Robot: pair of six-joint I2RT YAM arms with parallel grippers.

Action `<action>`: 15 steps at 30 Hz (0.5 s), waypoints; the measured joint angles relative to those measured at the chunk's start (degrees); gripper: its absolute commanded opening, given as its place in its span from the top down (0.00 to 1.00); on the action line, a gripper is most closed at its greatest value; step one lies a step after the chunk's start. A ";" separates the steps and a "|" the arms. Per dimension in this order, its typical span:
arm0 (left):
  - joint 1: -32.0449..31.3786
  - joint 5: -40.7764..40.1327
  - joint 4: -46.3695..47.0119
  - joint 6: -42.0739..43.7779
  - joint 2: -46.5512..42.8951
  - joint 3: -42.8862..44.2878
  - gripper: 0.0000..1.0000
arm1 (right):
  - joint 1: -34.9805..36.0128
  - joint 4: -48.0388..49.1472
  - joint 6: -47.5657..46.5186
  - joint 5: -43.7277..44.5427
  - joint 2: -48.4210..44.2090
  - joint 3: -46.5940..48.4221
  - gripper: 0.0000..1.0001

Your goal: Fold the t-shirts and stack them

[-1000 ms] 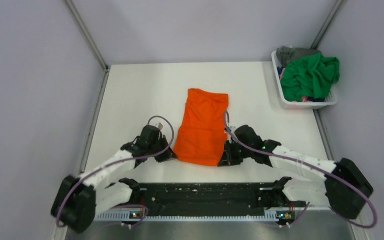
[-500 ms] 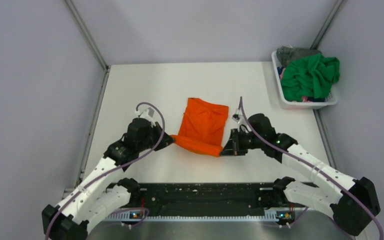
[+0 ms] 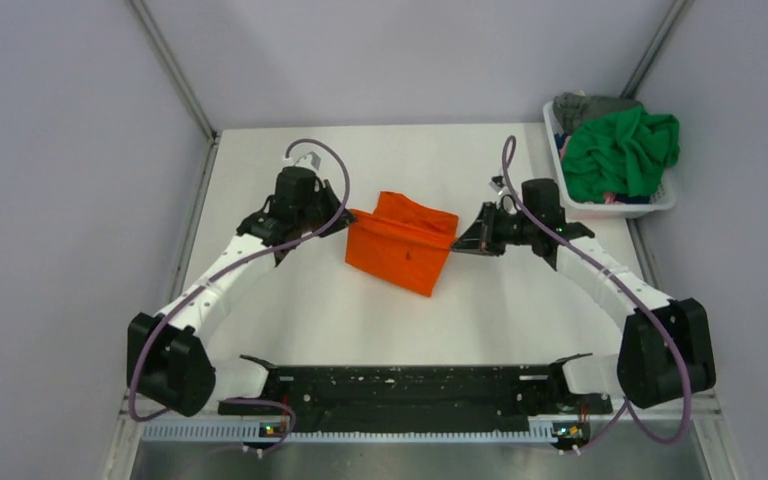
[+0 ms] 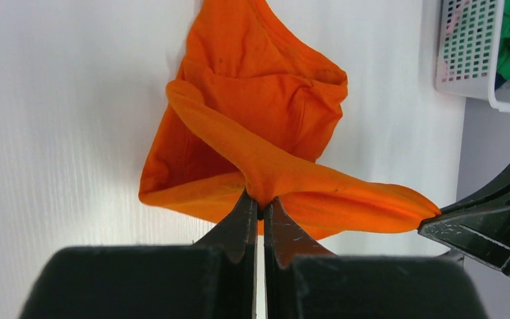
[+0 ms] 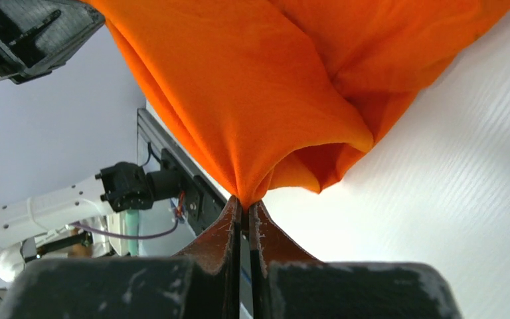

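The left hand (image 4: 259, 207) is clenched on one corner of the orange t-shirt (image 3: 405, 250), with the cloth pinched between its closed fingertips. The right hand (image 5: 244, 207) is clamped in the same way on the opposite corner. The edge between them stretches as a rolled fold from one hand to the other. From that edge the rest of the shirt drapes down onto the white counter (image 3: 520, 310), where it lies rumpled midway between the two arms. Well apart, at the far right corner of the counter, the white basket (image 3: 615, 208) holds a crumpled green t-shirt (image 3: 620, 150), with a grey t-shirt (image 3: 585, 103) behind it.
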 measured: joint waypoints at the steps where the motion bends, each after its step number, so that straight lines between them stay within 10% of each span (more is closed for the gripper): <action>1: 0.79 0.94 0.46 0.33 1.64 0.72 1.00 | -0.66 0.66 0.02 -0.42 1.29 0.55 1.00; 15: 5.51 11.76 3.34 3.37 26.84 16.04 1.00 | -6.47 7.37 0.20 -2.51 17.31 4.63 1.00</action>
